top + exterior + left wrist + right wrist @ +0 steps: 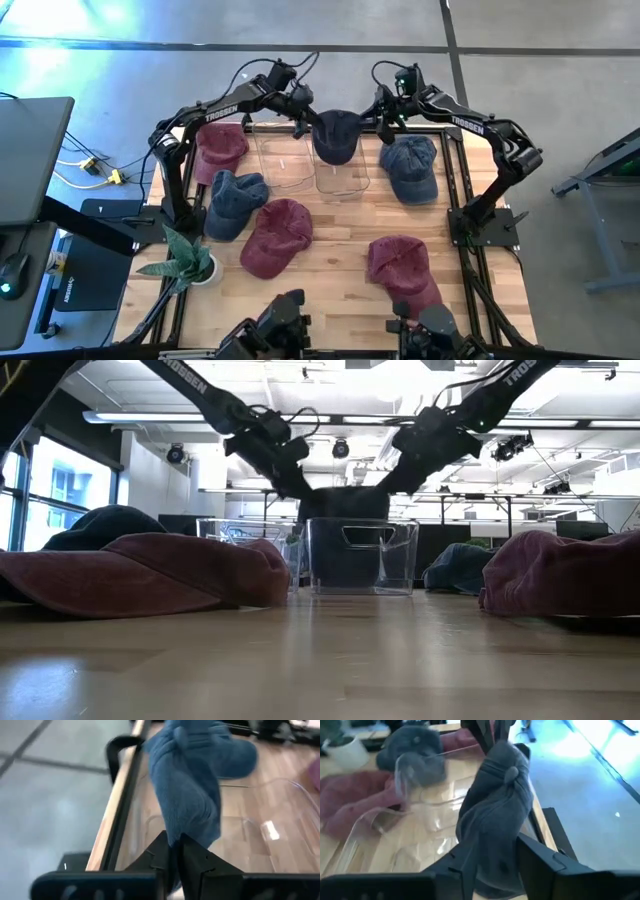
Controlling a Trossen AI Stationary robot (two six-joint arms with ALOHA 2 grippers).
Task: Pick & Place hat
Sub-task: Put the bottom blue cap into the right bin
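Note:
A dark blue hat (335, 135) hangs between my two grippers at the table's far edge, over a clear bin (343, 172). In the low view the hat (345, 503) sags below the bin's rim (362, 520). My left gripper (303, 122) is at the hat's left side, shut on its cloth (187, 815). My right gripper (380, 125) is at the hat's right side. Its fingers stand apart with the bunched cloth (495, 815) between them. My left gripper (172, 855) pinches a bunched edge of the hat (176, 840) between its two fingers, slanting down from the table's left. The hat is off the table and stretches away from the fingers toward the other arm. My right gripper (495, 857) is open around the hat's opposite bunched edge (492, 852), slanting down from the table's right. The cloth still lies between the spread fingers (535, 862) and against them.
A second clear bin (280, 165) stands left of the first. On the table lie maroon hats (220, 148), (278, 237), (403, 270) and blue hats (235, 202), (410, 165). A potted plant (185, 262) stands at the near left.

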